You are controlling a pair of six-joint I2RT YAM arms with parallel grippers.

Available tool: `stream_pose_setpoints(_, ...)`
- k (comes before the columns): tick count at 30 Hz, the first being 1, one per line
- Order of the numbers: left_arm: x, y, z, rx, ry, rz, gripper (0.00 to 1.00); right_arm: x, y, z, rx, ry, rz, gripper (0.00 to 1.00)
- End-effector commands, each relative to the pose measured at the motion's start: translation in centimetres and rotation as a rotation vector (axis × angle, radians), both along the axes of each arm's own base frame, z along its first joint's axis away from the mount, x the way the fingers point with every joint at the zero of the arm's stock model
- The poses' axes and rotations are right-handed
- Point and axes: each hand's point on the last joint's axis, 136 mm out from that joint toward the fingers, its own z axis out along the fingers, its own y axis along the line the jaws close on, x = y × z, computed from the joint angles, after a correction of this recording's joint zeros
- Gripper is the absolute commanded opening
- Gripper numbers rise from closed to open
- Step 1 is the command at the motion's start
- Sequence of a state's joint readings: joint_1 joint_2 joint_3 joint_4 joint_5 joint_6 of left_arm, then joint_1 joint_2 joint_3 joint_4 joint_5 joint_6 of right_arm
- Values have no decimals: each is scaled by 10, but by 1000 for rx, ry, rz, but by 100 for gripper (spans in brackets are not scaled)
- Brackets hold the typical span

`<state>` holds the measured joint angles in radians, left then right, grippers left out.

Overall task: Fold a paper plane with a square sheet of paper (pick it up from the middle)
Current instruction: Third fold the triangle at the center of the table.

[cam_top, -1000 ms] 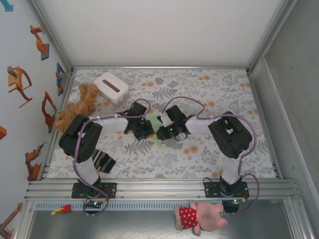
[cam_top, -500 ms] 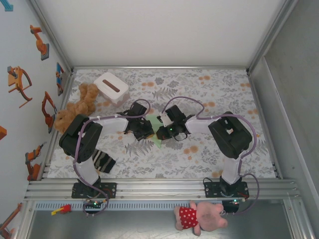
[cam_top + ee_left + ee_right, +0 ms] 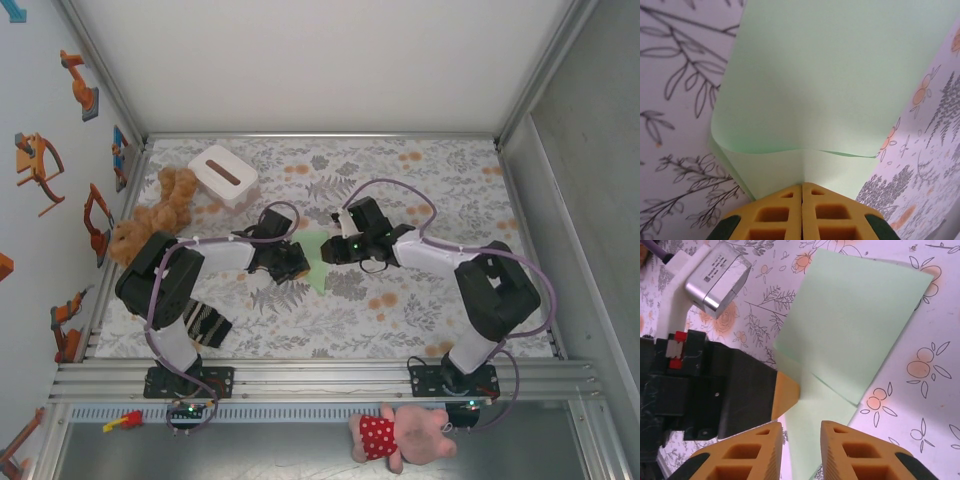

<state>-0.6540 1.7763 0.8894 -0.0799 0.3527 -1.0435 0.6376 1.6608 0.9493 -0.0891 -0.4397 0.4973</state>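
- Pinching the edge of the paper [image 3: 840, 75], the left end effector [image 3: 802, 187] has its two yellow fingers pressed flat together, with no gap between them.
- In its wrist view, the pale green sheet fans out from that grip, and an upper layer curls back over a lower one.
- From above, the paper [image 3: 318, 262] sits about the middle of the tabletop [image 3: 420, 310], between the two end effectors. It has a pointed end towards the near edge.
- The left end effector [image 3: 297, 262] meets the paper from the left side.
- The right end effector [image 3: 335, 250] is just at the paper's right side.
- In the right wrist view, the right end effector [image 3: 801, 432] stands a little open. Its fingers [image 3: 747, 450] are apart, with green paper [image 3: 855, 325] showing in the gap, and they have nothing clamped.
- That view shows the sheet folded over itself, a large flap lying on a smaller layer.
- A white box [image 3: 222, 175] lies at the far left corner, with a brown teddy [image 3: 155, 215] beside it by the left edge.
- A striped cloth [image 3: 205, 325] lies near the near left corner.
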Motion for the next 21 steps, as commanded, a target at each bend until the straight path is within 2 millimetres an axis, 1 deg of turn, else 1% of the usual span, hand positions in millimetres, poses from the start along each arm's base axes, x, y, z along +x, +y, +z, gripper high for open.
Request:
stream_pose_setpoints(1, 6, 7, -14, 44, -7, 64, 7, -6, -3, -2, 30, 52, -27, 24)
stream_pose_setpoints(8, 8, 3, -16, 41, -9, 70, 8, -17, 5, -5, 97, 122, -5, 18)
stream_pose_setpoints(13, 3, 6, -13, 40, -13, 70, 8, -26, 12, -15, 124, 196, 23, 14)
stream_pose_setpoints(16, 2, 4, -7, 20, -15, 61, 8, -29, 16, -21, 124, 220, 37, 12)
stream_pose_setpoints(21, 6, -3, 8, -8, -40, 39, 9, -27, 25, -25, 113, 235, 49, 10)
